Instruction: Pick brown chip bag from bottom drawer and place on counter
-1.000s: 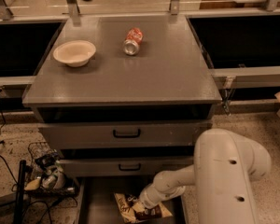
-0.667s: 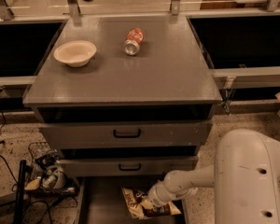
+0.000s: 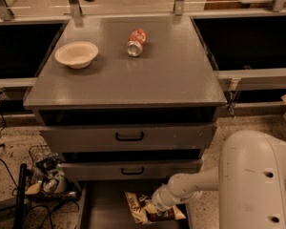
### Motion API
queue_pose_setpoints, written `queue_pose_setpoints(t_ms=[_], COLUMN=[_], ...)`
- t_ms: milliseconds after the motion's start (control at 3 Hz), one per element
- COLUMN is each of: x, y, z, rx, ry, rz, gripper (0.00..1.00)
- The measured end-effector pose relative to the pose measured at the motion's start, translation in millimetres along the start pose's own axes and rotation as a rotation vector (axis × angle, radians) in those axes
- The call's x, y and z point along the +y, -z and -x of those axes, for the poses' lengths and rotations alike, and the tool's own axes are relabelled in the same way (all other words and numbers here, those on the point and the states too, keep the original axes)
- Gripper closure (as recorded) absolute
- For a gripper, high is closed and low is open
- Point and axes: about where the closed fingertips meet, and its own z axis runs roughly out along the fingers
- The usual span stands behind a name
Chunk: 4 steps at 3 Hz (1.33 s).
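Pincer (image 3: 154, 207) at brown chip bag (image 3: 137, 208), by bottom drawer's (image 3: 105, 209) right edge.

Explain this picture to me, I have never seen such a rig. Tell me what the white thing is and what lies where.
There is one camera, looking down at a stack of grey drawers from the front. The white bulk at lower right is a robot arm. Its gripper, the two-finger hand at its tip, is low in the open bottom drawer, right on a brown chip bag. Whether it has hold of the bag does not show. The two upper drawers are pushed in. On the counter, the flat top above them, lie a pale bowl at left and a red can on its side near the middle.
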Motion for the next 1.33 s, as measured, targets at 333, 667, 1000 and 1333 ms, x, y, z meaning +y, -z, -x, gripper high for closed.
queue_pose_setpoints(t_ms=[333, 667, 1000, 1333], x=[2, 31, 71, 68], y=[31, 100, 169, 165], z=[3, 16, 12, 12], rx=[0.015, 0.033, 0.031, 0.03], ry=[-0.029, -0.017, 0.047, 0.04], rz=[-0.048, -0.131, -0.224, -0.216], gripper=[1.0, 1.0, 1.0, 1.0])
